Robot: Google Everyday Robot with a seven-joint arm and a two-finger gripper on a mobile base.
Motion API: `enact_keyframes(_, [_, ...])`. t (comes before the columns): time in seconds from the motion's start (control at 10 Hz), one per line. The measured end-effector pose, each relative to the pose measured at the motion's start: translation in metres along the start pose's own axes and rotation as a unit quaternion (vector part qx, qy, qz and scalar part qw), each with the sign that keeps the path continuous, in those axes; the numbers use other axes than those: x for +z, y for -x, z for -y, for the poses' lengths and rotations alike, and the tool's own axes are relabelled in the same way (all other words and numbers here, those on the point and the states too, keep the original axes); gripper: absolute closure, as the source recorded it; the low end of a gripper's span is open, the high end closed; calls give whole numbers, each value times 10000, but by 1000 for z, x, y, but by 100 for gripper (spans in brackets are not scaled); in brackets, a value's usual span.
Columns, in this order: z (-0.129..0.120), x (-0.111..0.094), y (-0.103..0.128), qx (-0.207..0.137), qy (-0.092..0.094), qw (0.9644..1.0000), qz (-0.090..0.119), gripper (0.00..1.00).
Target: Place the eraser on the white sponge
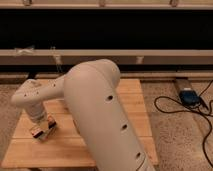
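My gripper (pixel 44 126) is low over the left front part of the wooden table (pixel 132 95), at the end of my white arm (pixel 95 100). The small dark parts with an orange-tan band are the gripper's own fingers, close to the table top. A pale patch beside them may be the white sponge, but I cannot tell. My arm fills the middle of the view and hides much of the table.
The table's left edge and front edge lie near the gripper. A blue device (pixel 190 96) with black cables (pixel 200 125) lies on the speckled floor to the right. A dark wall with a ledge runs behind the table.
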Motion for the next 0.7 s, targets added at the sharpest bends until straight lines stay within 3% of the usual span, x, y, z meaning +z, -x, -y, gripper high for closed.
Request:
enact_keyframes(0.3, [5, -1, -3, -27, -18, 10000, -25, 22])
enact_keyframes(0.7, [1, -1, -7, -7, 3, 10000, 27, 20])
